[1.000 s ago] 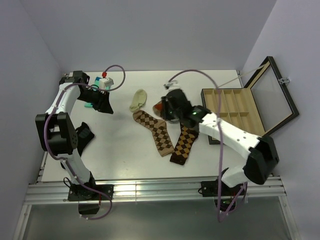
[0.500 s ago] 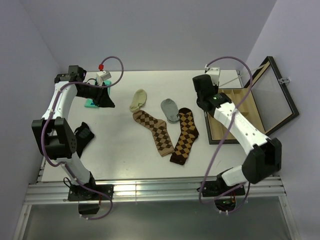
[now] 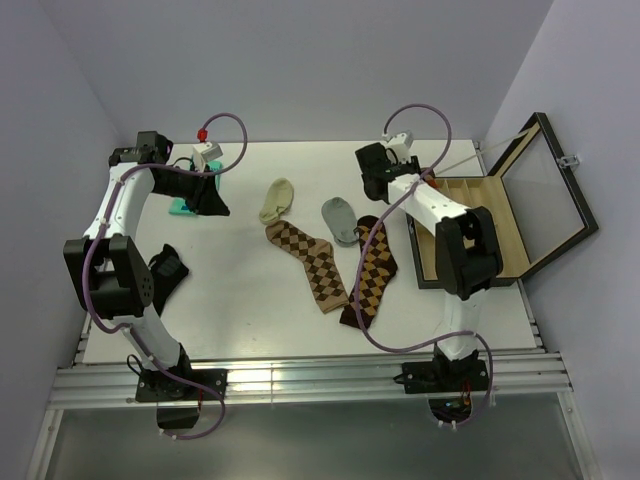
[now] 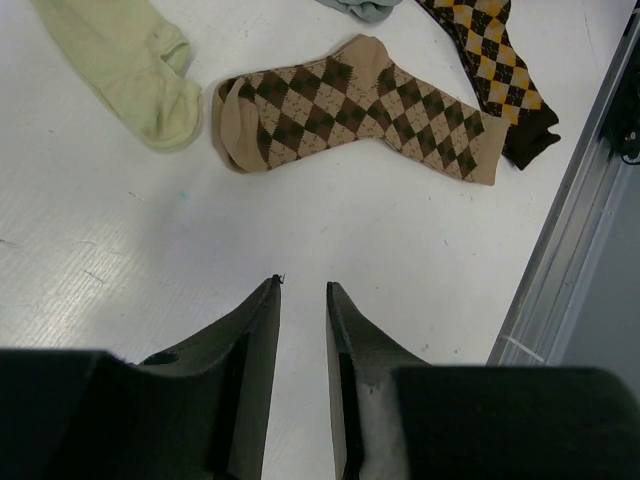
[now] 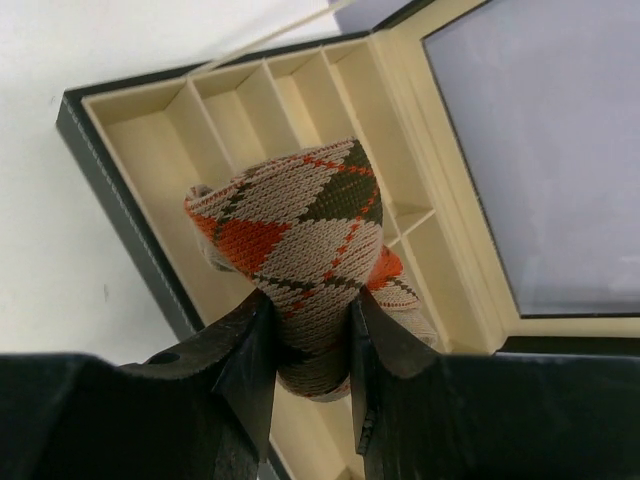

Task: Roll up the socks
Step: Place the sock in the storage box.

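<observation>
My right gripper [image 5: 305, 300] is shut on a rolled sock [image 5: 290, 220], tan with red-orange and dark diamonds, and holds it above the compartments of the wooden box [image 5: 150, 170]. Two flat socks lie mid-table: a tan one with dark brown diamonds [image 3: 310, 258] [image 4: 360, 105] and a dark brown one with tan diamonds [image 3: 370, 275] [image 4: 490, 50]. At the far left of the table, well away from them, my left gripper [image 4: 302, 285] [image 3: 205, 195] hovers over bare table. Its jaws stand a narrow gap apart with nothing between.
A pale green sock [image 3: 276, 200] [image 4: 130, 60] and a grey sock [image 3: 342, 218] lie behind the argyle ones. The box [image 3: 480, 215] stands at the right, its glass lid [image 3: 545, 190] propped open. A black sock [image 3: 165, 268] lies at the left edge, a teal object [image 3: 180, 208] under the left arm.
The right arm has moved away from the flat socks with the rolled sock and swung to the back of the table, beside the box. The left arm rose slightly.
</observation>
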Tool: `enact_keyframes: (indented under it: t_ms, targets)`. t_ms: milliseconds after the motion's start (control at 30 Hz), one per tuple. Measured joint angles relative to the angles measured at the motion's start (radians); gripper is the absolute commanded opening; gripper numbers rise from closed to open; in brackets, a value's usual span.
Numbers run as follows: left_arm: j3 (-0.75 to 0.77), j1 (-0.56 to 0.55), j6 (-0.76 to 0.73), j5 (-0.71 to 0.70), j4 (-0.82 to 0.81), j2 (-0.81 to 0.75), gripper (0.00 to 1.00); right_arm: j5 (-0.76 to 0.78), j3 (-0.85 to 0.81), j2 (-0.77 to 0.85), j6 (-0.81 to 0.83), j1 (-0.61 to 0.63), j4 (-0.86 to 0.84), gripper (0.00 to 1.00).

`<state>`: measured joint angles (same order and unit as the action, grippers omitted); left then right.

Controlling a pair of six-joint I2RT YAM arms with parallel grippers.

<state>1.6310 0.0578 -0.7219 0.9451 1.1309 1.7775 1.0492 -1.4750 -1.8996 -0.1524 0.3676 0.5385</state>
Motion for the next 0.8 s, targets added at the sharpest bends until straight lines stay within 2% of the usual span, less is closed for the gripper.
enact_keyframes:
  t_ms: [300, 567, 800]
  targets:
    - [0.000, 0.000, -0.009, 0.000, 0.003, 0.000, 0.30, 0.057, -0.036, -0.102, 0.094, -0.006, -0.042, 0.00]
    - [0.000, 0.000, -0.022, 0.000, 0.011, 0.001, 0.31, 0.034, -0.036, -0.122, 0.181, -0.023, -0.118, 0.00]
    - [0.000, 0.000, -0.021, 0.000, 0.011, 0.003, 0.30, -0.012, -0.045, -0.208, 0.203, -0.028, -0.126, 0.00]
